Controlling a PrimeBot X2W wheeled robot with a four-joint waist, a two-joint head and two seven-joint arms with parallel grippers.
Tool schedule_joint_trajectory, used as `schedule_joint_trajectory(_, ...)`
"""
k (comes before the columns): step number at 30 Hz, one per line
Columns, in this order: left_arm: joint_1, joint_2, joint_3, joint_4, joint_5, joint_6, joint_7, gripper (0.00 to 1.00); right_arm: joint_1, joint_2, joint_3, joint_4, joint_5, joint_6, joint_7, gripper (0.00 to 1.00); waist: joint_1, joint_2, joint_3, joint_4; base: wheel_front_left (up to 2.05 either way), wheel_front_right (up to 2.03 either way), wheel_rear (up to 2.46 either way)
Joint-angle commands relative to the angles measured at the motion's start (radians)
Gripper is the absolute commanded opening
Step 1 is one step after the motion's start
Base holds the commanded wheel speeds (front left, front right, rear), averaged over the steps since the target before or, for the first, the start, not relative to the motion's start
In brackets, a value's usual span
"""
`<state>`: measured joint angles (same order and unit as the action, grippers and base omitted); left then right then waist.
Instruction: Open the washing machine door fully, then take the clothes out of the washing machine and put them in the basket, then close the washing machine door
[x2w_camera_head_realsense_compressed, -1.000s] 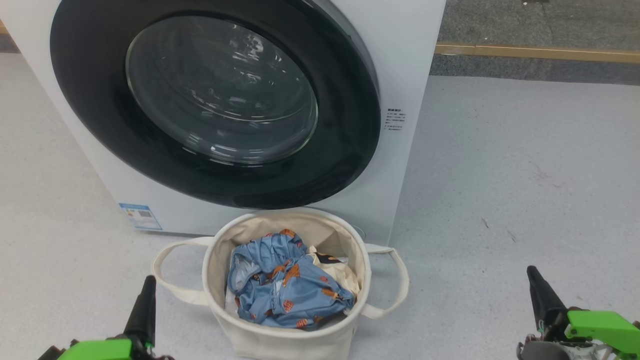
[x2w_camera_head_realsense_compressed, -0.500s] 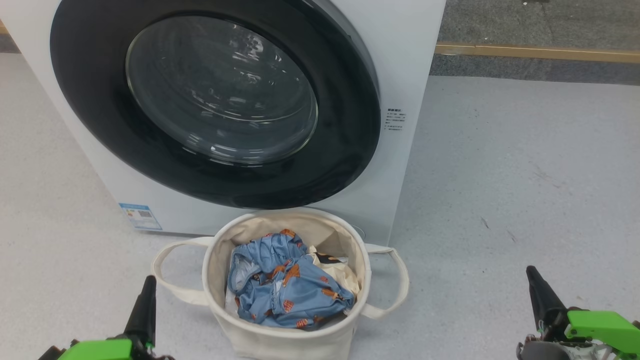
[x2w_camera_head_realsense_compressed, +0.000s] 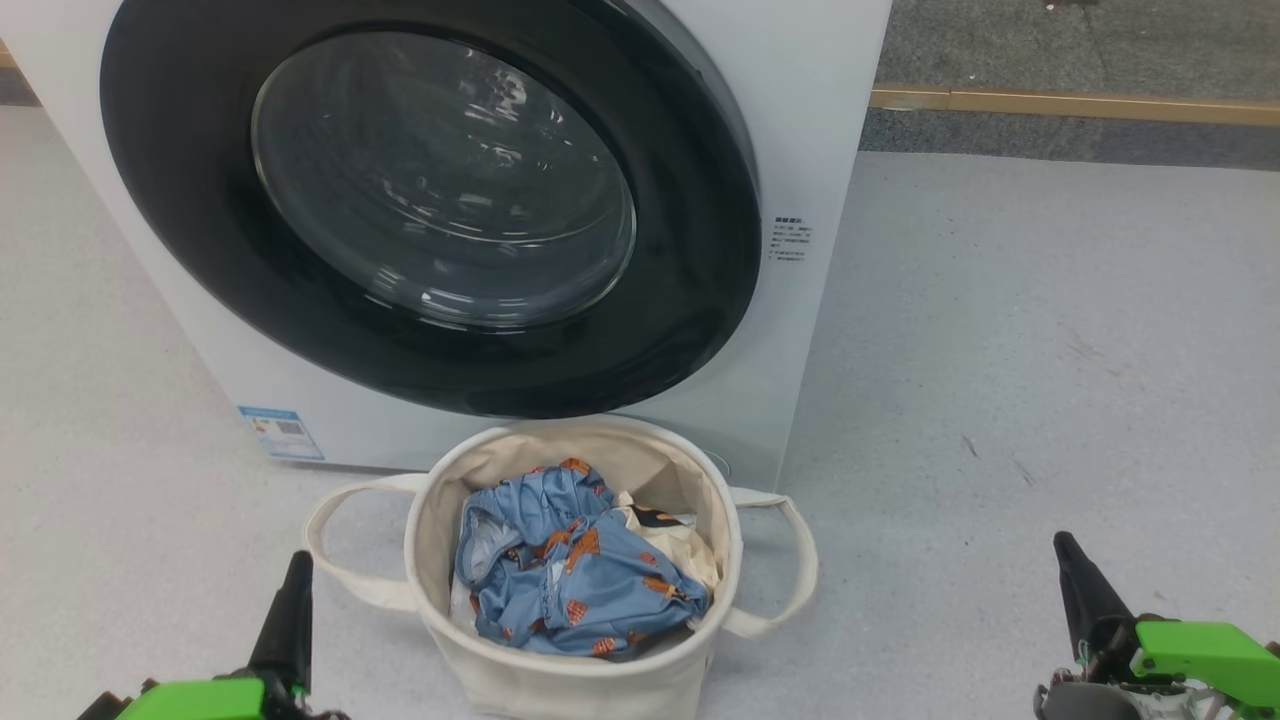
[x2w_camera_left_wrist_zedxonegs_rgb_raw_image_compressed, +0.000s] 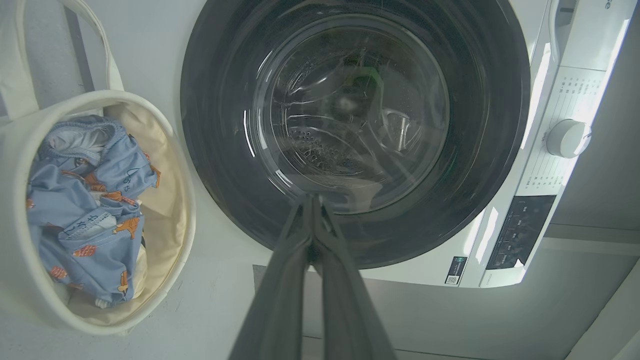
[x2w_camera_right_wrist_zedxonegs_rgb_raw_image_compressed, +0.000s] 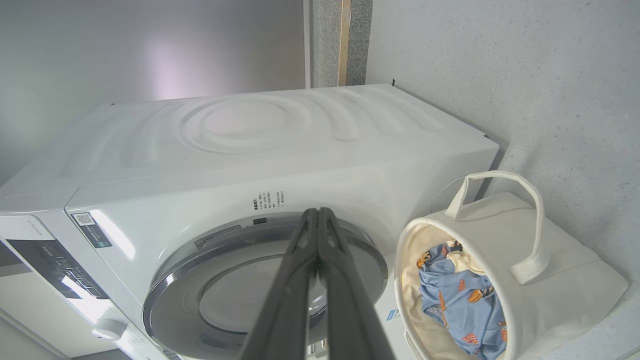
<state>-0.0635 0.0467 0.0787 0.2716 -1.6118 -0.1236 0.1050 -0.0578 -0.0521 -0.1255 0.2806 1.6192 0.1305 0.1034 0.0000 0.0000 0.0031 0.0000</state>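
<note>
The washing machine door (x2w_camera_head_realsense_compressed: 440, 190) is sitting flush on the washing machine (x2w_camera_head_realsense_compressed: 815, 100). The clothes (x2w_camera_head_realsense_compressed: 575, 575) are lying in the basket (x2w_camera_head_realsense_compressed: 560, 690) just in front of the machine. The left gripper (x2w_camera_head_realsense_compressed: 295, 575) and right gripper (x2w_camera_head_realsense_compressed: 1068, 555) are hanging closed and empty. If the latch isn't catching, the door could be swinging out over the basket.

The boxy washing machine (x2w_camera_head_realsense_compressed: 820, 120) is white with a small blue label (x2w_camera_head_realsense_compressed: 281, 432); its round door (x2w_camera_head_realsense_compressed: 200, 250) has a glossy black rim around clear glass. The round canvas basket (x2w_camera_head_realsense_compressed: 560, 685) is cream, the soft clothes (x2w_camera_head_realsense_compressed: 590, 590) light blue with orange-brown cartoon figures.
</note>
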Motion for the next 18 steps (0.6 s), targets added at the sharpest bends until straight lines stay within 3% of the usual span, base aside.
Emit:
schedule_joint_trajectory(1, -0.044, 0.005, 0.034, -0.026, 0.002, -0.007, 0.007, 0.00, -0.050, -0.003, 0.017, -0.036, -0.006, 0.000, 0.005, 0.00, 0.0000, 0.0000, 0.000, 0.000, 0.00, 0.00, 0.00)
schedule_joint_trajectory(18, -0.044, 0.005, 0.035, -0.026, 0.003, -0.007, 0.008, 0.00, -0.050, -0.002, 0.016, -0.036, -0.007, 0.000, 0.006, 0.00, 0.0000, 0.0000, 0.000, 0.000, 0.00, 0.00, 0.00)
